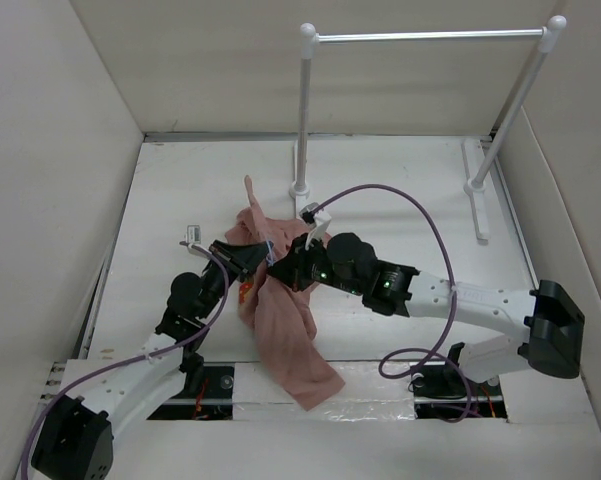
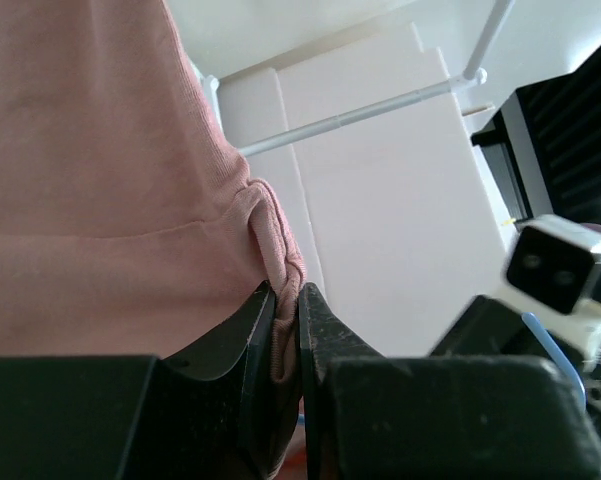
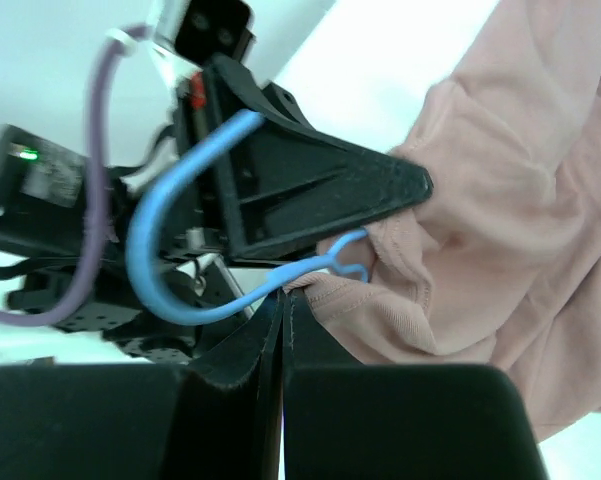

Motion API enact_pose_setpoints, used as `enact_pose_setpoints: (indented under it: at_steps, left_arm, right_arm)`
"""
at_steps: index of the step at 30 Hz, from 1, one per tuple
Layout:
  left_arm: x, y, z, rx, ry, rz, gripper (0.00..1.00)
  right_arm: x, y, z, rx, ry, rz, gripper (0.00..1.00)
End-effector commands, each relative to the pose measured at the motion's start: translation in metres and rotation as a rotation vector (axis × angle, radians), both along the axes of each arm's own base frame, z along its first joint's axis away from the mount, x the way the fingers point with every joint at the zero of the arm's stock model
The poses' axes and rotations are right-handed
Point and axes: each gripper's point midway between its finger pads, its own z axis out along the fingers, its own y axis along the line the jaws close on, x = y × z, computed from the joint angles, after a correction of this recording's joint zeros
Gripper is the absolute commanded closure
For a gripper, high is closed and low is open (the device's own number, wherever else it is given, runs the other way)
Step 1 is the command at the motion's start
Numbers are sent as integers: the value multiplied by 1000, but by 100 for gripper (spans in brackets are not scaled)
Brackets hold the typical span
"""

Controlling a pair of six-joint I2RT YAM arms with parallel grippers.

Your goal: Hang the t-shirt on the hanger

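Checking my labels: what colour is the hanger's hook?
Pale blue; the hanger shows best in the right wrist view.

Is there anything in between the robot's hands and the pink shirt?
Yes, the hanger wire, by the right gripper. The left gripper is shut on a fold of the t-shirt, and the right gripper is closed right beside the cloth.

White table (image 1: 410,215), pale enclosure walls (image 1: 50,150), white-posted rack (image 1: 305,110) at rear.
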Motion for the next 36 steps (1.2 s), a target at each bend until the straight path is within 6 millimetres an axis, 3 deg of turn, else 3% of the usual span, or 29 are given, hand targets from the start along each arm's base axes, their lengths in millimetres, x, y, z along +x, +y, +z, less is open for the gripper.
enact_pose_setpoints:
  at_steps: [1,7,13,16,17,18,19,21,24,25,26,27,29,32,36]
  left_arm:
    - [-9,4,34,-76,-111,-12,100]
    - [-11,4,31,-57,-103,-18,100]
    - [-9,2,28,-46,-98,-21,100]
    - [-10,2,26,-44,-93,-26,100]
    - [-10,2,24,-44,-92,-26,100]
    - [-10,2,25,-46,-94,-26,100]
    - [-10,2,25,-45,-92,-26,100]
    - [-9,1,24,-43,-91,-26,100]
    - [-10,1,25,-46,-92,-29,100]
    - [-10,1,26,-47,-93,-31,100]
    - [-10,1,26,-47,-95,-31,100]
    - [-10,1,28,-47,-100,-30,100]
    - [-10,1,27,-45,-96,-29,100]
    - [-10,0,28,-44,-97,-34,100]
    - [-10,-1,30,-46,-103,-41,100]
  right_arm:
    - [1,7,4,-13,-20,-27,99]
    - [4,-8,-10,-52,-11,-91,71]
    - [7,-23,7,-81,-54,-142,52]
    - [7,-29,20,-74,-85,-161,51]
    - [8,-29,22,-67,-89,-162,56]
    - [9,-27,21,-71,-95,-161,66]
    - [10,-25,20,-78,-94,-159,89]
    - [11,-15,15,-104,-94,-138,100]
    - [4,-4,13,-125,-108,-134,100]
    - [2,0,6,-146,-108,-129,96]
    - [4,0,4,-155,-108,-140,89]
    - [3,3,1,-166,-111,-142,74]
    - [4,3,-2,-177,-114,-145,63]
    - [6,7,-11,-197,-108,-149,60]
    - [10,4,-33,-256,-92,-176,63]
